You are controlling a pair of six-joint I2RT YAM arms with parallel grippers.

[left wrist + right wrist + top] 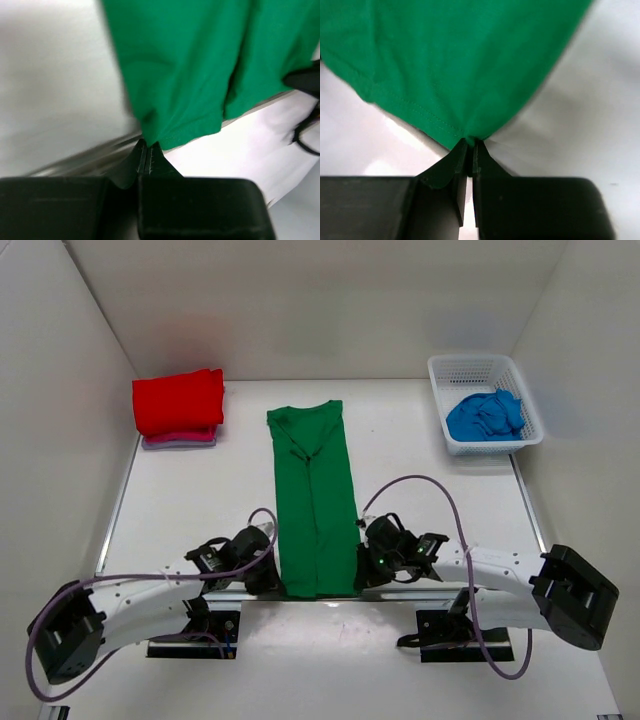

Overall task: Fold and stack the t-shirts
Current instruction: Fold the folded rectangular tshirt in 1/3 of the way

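A green t-shirt (pixel 315 500), folded into a long narrow strip, lies down the middle of the table with its collar at the far end. My left gripper (pixel 272 580) is shut on its near left hem corner (pixel 150 136). My right gripper (pixel 362 575) is shut on the near right hem corner (pixel 469 134). A folded red t-shirt (pixel 178 400) rests on a folded pink t-shirt (pixel 180 440) at the back left. A crumpled blue t-shirt (pixel 485 415) lies in the basket.
The white mesh basket (pixel 452 368) stands at the back right. White walls close in the table on the left, back and right. Purple cables loop over both arms near the table's front edge (pixel 330 602).
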